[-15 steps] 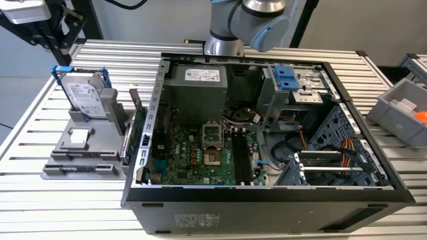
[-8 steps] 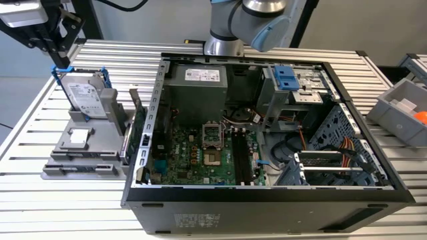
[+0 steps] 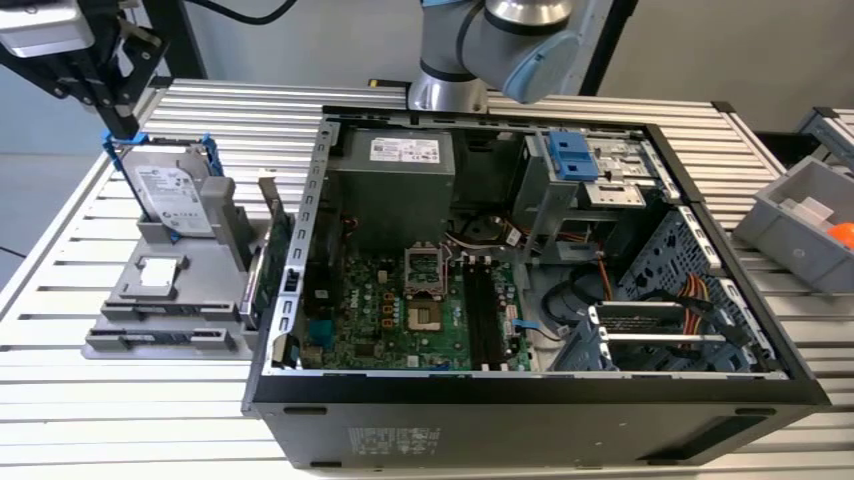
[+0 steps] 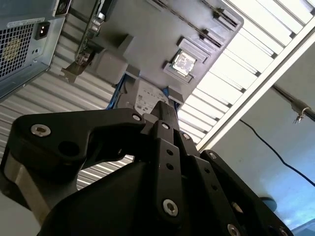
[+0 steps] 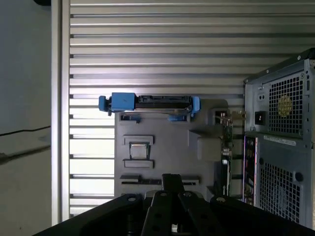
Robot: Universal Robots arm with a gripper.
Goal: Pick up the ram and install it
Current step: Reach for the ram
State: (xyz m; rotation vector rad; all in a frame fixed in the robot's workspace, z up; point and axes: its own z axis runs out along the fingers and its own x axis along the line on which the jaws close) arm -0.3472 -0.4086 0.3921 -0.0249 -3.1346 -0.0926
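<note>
The ram point(image 5: 140, 181) is seen edge-on as a thin dark strip, stood in a slot of the grey holder point(image 5: 162, 157) on the bench point(image 5: 147, 49), at the end away from the hard drive point(image 5: 162, 102). The claw point(image 5: 170, 178) is poised well above the holder, its fingertips closed together with nothing gripped. The ram is judged to lie off to one side of the claw's tips. Its long axis is set parallel to the hard drive, and one end points toward the computer case point(image 5: 280, 123).
</note>
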